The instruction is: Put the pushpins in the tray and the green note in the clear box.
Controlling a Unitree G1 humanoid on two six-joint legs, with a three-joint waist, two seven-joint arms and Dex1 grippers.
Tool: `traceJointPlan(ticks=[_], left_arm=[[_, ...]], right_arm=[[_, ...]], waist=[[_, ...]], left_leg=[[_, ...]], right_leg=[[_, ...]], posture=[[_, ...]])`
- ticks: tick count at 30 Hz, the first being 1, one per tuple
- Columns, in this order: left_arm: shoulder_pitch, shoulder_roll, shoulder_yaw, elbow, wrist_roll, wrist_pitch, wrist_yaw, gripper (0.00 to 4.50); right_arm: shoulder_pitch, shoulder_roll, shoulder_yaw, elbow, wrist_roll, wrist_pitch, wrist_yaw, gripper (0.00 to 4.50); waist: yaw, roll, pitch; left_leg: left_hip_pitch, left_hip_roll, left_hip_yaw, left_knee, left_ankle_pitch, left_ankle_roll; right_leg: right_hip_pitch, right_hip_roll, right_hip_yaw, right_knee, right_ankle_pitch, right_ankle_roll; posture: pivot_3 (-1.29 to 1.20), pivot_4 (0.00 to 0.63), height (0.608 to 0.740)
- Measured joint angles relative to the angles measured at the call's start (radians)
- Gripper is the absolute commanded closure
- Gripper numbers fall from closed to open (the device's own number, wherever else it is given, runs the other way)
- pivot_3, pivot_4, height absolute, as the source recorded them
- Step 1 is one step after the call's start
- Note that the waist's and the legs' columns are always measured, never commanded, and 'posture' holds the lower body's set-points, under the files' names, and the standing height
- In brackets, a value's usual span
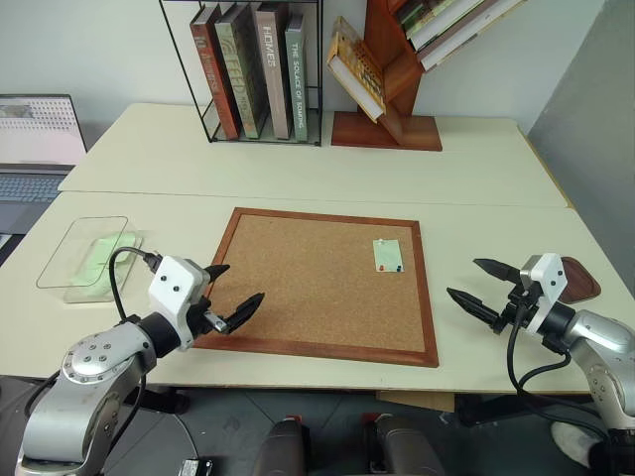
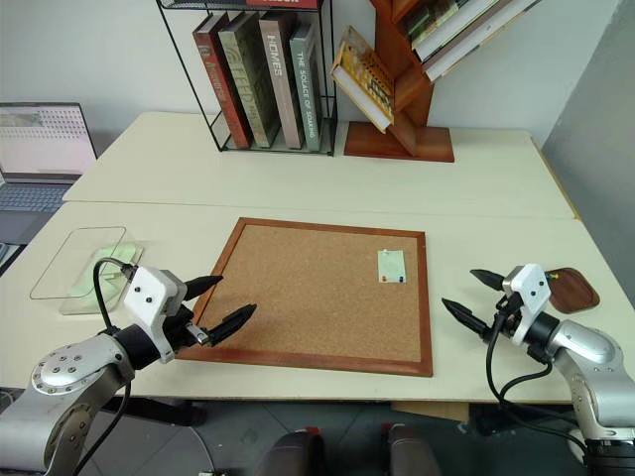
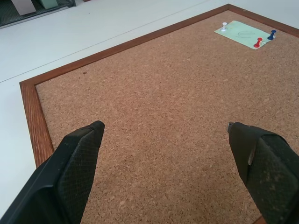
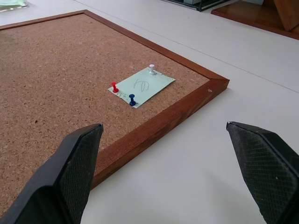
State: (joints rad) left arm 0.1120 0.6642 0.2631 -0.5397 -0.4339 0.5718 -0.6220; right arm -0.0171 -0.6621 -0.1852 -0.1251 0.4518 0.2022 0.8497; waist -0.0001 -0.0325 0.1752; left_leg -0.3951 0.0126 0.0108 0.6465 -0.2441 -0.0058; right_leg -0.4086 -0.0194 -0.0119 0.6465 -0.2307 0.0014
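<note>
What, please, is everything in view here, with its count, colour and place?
table: one, cream, under everything.
corkboard: one, brown, wood-framed, mid-table.
green note: one, pale green, pinned near the corkboard's far right corner.
pushpins: three, red, blue and white, stuck in the note; at least one more, yellowish, in the tray.
clear box: one, transparent, table's left, something pale green inside.
tray: one, reddish-brown, table's right edge.
books: several, upright in a black wire rack at the back.
wooden shelf: one, reddish, back, books leaning on it.
laptop: one, grey, far left.
left gripper: black fingers open, over the corkboard's near left corner.
right gripper: black fingers open, beside the tray.
</note>
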Motion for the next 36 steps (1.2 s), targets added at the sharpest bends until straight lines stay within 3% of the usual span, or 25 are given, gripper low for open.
traceJointPlan(ticks=[11,12,19,24,33,36], left_arm=[[-0.017,0.016,-0.046,-0.019,-0.024,0.004,-0.067,0.01],[-0.017,0.016,-0.052,-0.026,-0.031,0.004,-0.070,0.38],[-0.037,0.010,-0.087,-0.051,-0.055,0.006,-0.089,1.51],[-0.092,0.004,-0.181,-0.043,-0.047,0.006,-0.101,2.43],[-0.240,-0.094,-0.350,0.173,0.072,-0.065,-0.086,4.25],[-0.278,-0.130,-0.385,0.247,0.104,-0.097,-0.086,4.47]], right_arm=[[-0.014,0.010,0.006,-0.040,0.011,0.045,-0.008,0.00],[-0.016,0.010,0.006,-0.047,0.012,0.049,-0.008,0.00],[-0.016,0.010,0.006,-0.074,0.013,0.075,-0.008,0.00],[-0.015,0.011,0.014,-0.104,0.012,0.094,-0.010,0.00],[-0.073,0.044,0.053,-0.105,0.000,0.101,-0.037,0.00],[-0.101,0.044,0.071,-0.086,-0.006,0.101,-0.034,0.00]], waist=[[-0.001,0.000,0.000],[0.000,0.000,0.000],[0.000,0.000,0.000],[0.000,0.000,0.000],[0.000,0.000,0.000],[0.000,0.000,0.000]], left_leg=[[0.000,0.000,0.000,0.000,0.000,0.000],[0.000,0.000,0.000,0.000,0.000,0.000],[0.000,0.000,0.000,0.000,0.000,0.000],[0.000,-0.001,0.000,0.000,0.000,0.000],[0.000,0.000,0.000,0.000,0.000,0.000],[-0.001,0.000,0.000,0.000,0.000,0.000]], right_leg=[[0.000,0.000,0.000,0.000,0.000,0.000],[0.000,0.000,0.000,0.000,0.000,0.000],[0.000,0.000,0.000,0.000,0.000,0.000],[0.000,0.000,0.000,0.000,0.000,0.000],[0.000,0.001,0.000,0.000,0.001,0.001],[0.000,0.001,0.000,0.000,0.001,0.002]], posture=[[0.00,0.150,0.740],[0.00,0.150,0.740],[0.00,0.150,0.740],[0.00,0.150,0.740],[0.00,0.150,0.740],[0.00,0.150,0.740]])
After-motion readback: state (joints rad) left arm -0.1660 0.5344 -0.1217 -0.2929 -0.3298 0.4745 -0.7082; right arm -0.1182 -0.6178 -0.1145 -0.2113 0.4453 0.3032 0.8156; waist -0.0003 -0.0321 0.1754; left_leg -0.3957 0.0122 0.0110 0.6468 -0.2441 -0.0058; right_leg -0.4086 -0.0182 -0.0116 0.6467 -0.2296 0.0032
